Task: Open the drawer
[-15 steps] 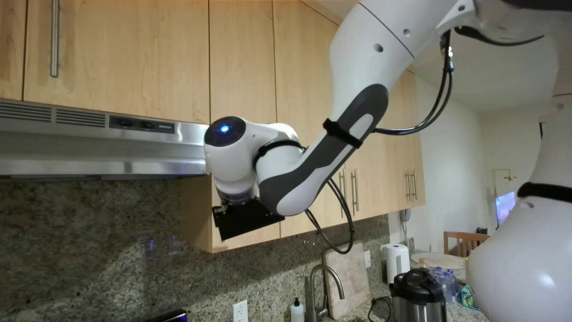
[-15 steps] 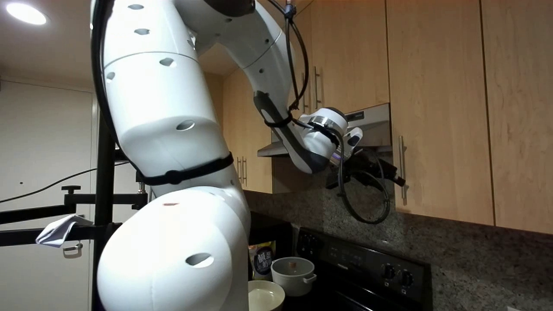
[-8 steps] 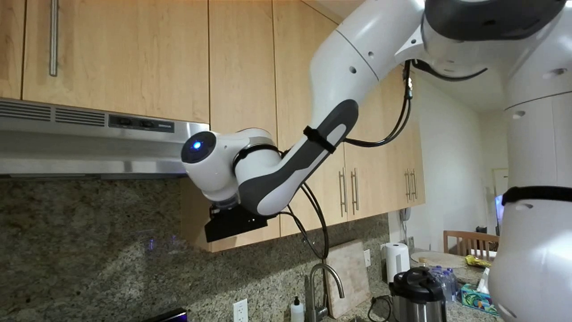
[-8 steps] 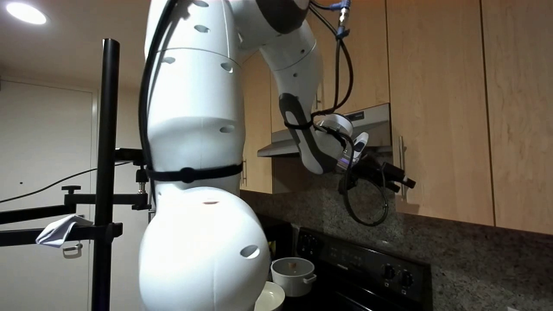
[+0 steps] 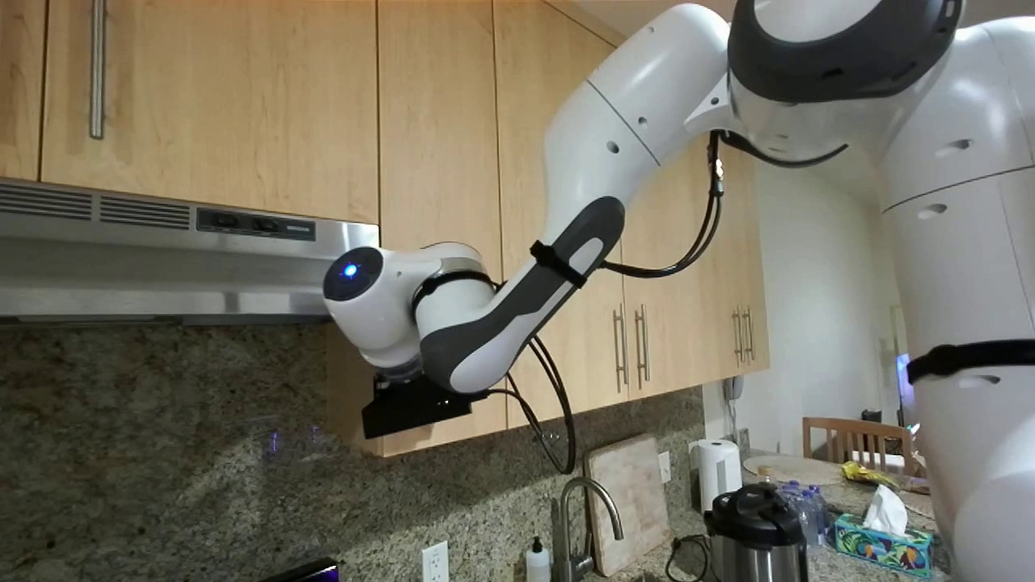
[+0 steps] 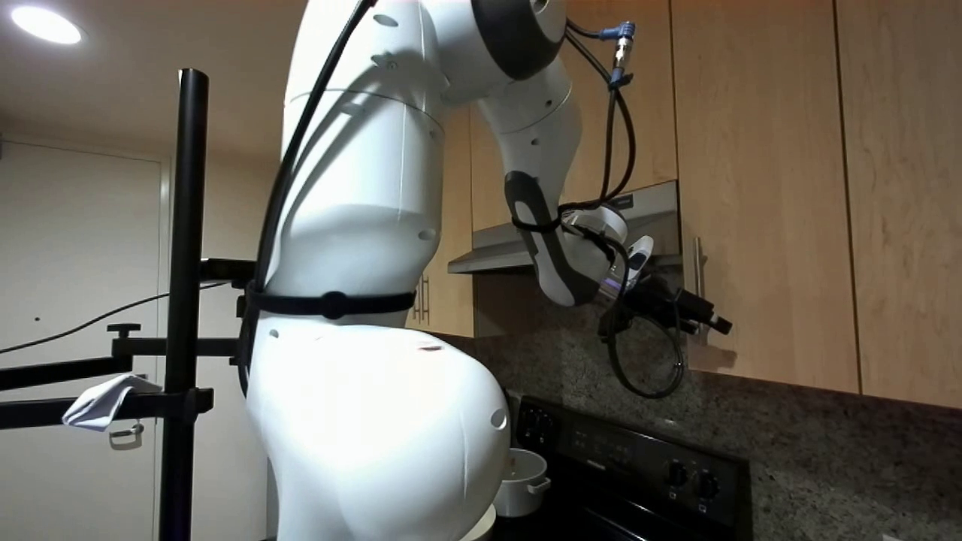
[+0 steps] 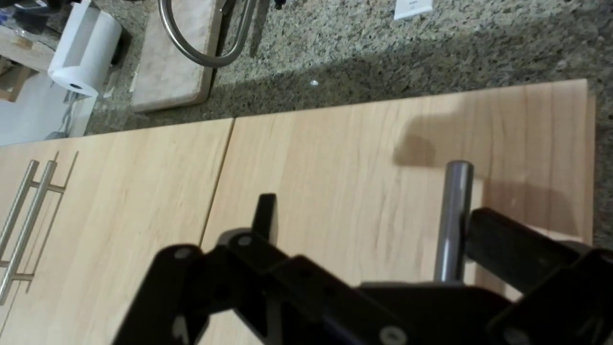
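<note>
The drawer is a tall narrow light-wood wall cabinet (image 5: 438, 121), seen in both exterior views (image 6: 763, 188); its door looks closed. In the wrist view its door (image 7: 335, 158) fills the middle. Its silver bar handle (image 6: 698, 267) is near the door's bottom and shows in the wrist view (image 7: 452, 220); the hand covers the handle's rest there. My gripper (image 7: 370, 223) is open, with the handle between its fingers. The right finger is right beside the handle, seemingly touching; the left finger is well apart. The gripper (image 6: 706, 326) also shows at the handle's lower end in an exterior view.
A grey steel range hood (image 5: 186, 267) is beside the cabinet. Two neighbouring doors have a long bar handle each. Below are a faucet (image 5: 594, 493), a cutting board (image 5: 635, 501), a pressure cooker (image 5: 756, 525) and a stove (image 6: 631, 466) with a pot (image 6: 522, 481).
The arm has swung so the hand moved sideways across the cabinet and slightly lower, and the fingertips went from beside the handle to around it. The movement slowed recently. The door has not moved.
</note>
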Tool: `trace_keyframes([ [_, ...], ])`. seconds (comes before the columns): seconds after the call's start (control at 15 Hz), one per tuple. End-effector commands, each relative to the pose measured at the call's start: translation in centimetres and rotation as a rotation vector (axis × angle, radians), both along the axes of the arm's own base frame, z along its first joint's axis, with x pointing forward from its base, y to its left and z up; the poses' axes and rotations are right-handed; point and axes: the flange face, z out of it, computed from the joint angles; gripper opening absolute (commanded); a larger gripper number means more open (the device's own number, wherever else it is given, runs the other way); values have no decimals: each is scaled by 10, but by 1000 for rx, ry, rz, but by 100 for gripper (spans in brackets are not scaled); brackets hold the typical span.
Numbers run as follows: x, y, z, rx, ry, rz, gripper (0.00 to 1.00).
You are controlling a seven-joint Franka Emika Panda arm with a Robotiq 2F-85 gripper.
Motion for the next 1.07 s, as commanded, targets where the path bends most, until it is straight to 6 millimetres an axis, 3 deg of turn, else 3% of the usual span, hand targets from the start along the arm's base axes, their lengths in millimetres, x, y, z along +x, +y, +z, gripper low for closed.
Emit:
trace_keyframes([
  [0.0,-2,1,15,-27,-100,-3,100],
  [0.33,-9,-7,24,-31,-213,-2,100],
  [0.67,-23,-29,29,-11,-265,-35,100],
  [1.0,-34,-42,24,61,-276,-42,100],
])
